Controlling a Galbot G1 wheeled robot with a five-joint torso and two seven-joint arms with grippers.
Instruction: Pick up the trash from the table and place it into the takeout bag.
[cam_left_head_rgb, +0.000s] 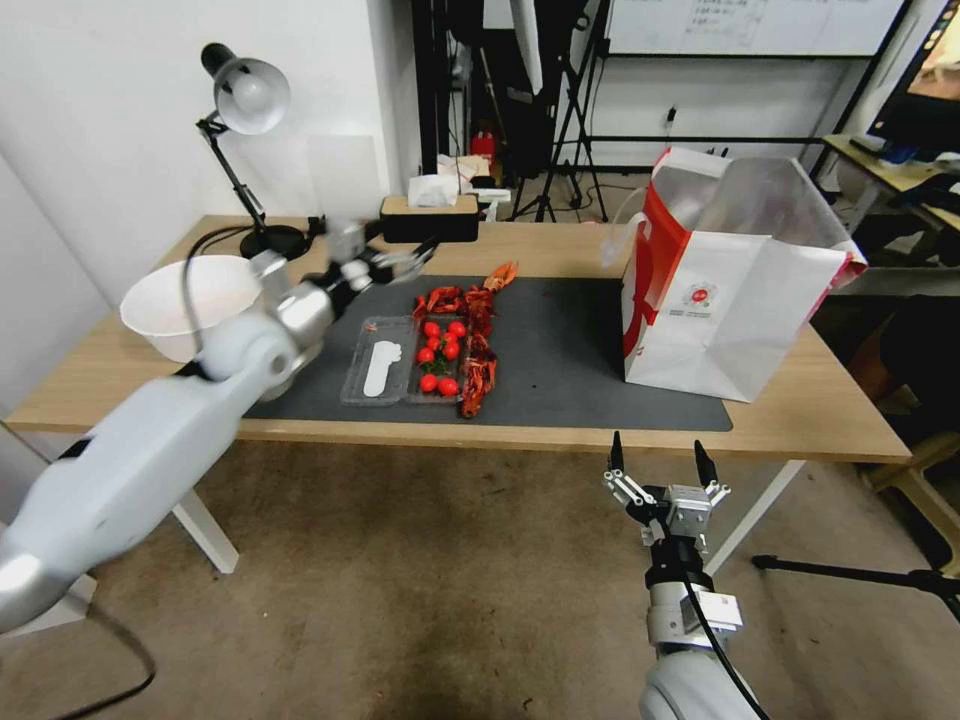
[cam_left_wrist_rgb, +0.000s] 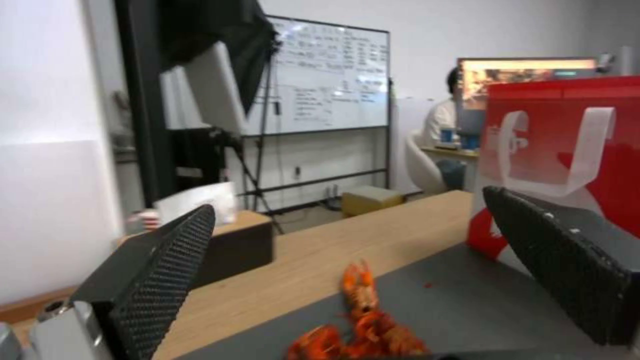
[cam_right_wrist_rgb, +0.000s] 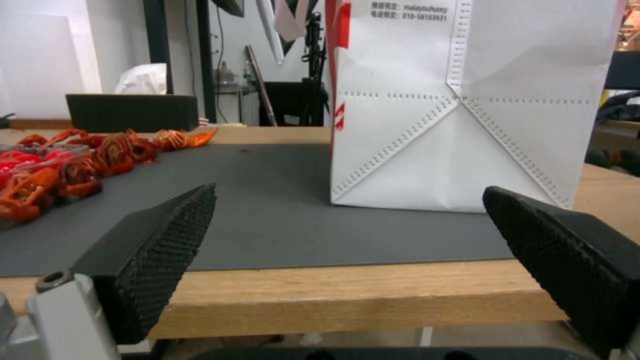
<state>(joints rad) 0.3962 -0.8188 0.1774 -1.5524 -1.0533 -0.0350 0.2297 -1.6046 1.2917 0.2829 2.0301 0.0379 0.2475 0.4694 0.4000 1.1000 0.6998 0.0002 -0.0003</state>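
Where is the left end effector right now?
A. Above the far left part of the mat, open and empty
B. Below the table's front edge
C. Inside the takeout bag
A: the left end effector hangs open over the mat, holding nothing.

Reds against grey and pale wood

The takeout bag (cam_left_head_rgb: 745, 300) is showing white faces, a red side, silver lining and a small red logo; beyond the black, cross-hatched fingers (cam_right_wrist_rgb: 163, 250) the dark grey mat (cam_left_head_rgb: 560, 360) is lying on the light-wood table (cam_left_head_rgb: 820, 415), orange-red crayfish shells (cam_left_head_rgb: 478, 350) glowing beside what are probably red tomatoes (cam_left_head_rgb: 440, 355).
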